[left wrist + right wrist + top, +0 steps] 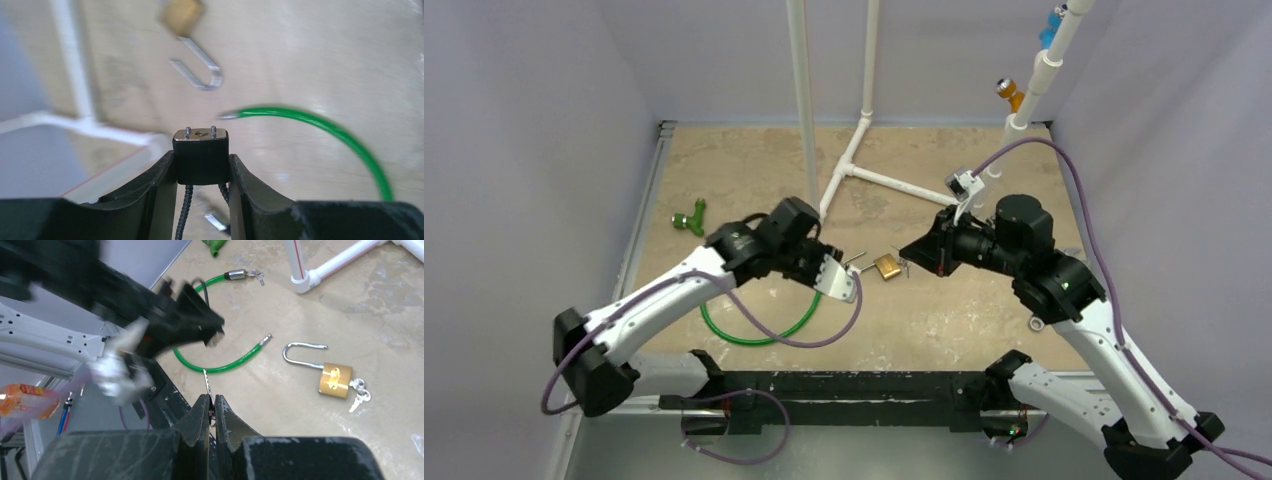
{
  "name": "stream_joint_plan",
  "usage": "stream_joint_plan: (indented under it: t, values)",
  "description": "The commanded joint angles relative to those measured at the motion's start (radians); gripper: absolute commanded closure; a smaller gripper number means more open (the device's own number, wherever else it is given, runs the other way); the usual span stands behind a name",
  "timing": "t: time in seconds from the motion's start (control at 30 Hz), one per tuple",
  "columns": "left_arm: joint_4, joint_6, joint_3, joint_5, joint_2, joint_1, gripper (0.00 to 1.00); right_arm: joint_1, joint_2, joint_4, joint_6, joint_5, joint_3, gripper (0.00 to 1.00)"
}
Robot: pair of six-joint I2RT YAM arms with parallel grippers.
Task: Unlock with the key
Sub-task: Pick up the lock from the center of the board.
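My right gripper (209, 402) is pinching a thin key (205, 381), its jaws nearly touching and the blade sticking out past the tips. My left gripper (201, 156) is clamping a small black block (201, 167) with a metal face. Beyond them the brass padlock (335, 380) is lying flat on the table (400, 340) with its shackle open and small keys (358, 394) sitting at its base. A green cable (220, 367) is curving nearby.

Bare table (944, 320) surrounds the padlock (886, 266); green cable (310, 116) and pipe frame (802, 100) seemingly lie apart.
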Motion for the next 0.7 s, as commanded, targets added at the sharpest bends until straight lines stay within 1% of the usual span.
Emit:
stream_joint_plan:
  t: [0.0, 0.07, 0.13, 0.2, 0.3, 0.37, 0.5, 0.57, 0.67]
  values:
    - [-0.112, 0.05, 0.353, -0.041, -0.19, 0.007, 1.0, -0.002, 0.09, 0.051, -0.053, -0.111, 0.105, 1.0]
    - [-0.122, 0.069, 0.453, -0.054, -0.228, 0.008, 1.0, 0.0, 0.137, 0.046, -0.102, -0.132, 0.146, 1.0]
    - [-0.112, 0.093, 0.502, -0.019, -0.283, 0.008, 1.0, 0.003, 0.185, 0.06, -0.122, -0.174, 0.187, 1.0]
    - [-0.047, 0.148, 0.451, -0.004, -0.355, 0.007, 1.0, 0.021, 0.245, 0.058, -0.143, -0.184, 0.243, 1.0]
    - [-0.036, 0.216, 0.383, -0.001, -0.428, 0.009, 1.0, 0.134, 0.327, -0.006, -0.208, -0.093, 0.348, 1.0]
    - [-0.018, 0.229, 0.359, 0.0, -0.445, 0.011, 1.0, 0.169, 0.365, -0.032, -0.226, -0.071, 0.395, 1.0]
    - [-0.006, 0.231, 0.361, 0.036, -0.445, 0.011, 1.0, 0.192, 0.388, -0.016, -0.227, -0.068, 0.419, 1.0]
    - [-0.002, 0.233, 0.358, 0.055, -0.444, 0.011, 1.0, 0.223, 0.405, -0.023, -0.234, -0.054, 0.44, 1.0]
    - [0.039, 0.242, 0.31, 0.053, -0.457, 0.011, 1.0, 0.272, 0.429, -0.045, -0.263, -0.009, 0.48, 1.0]
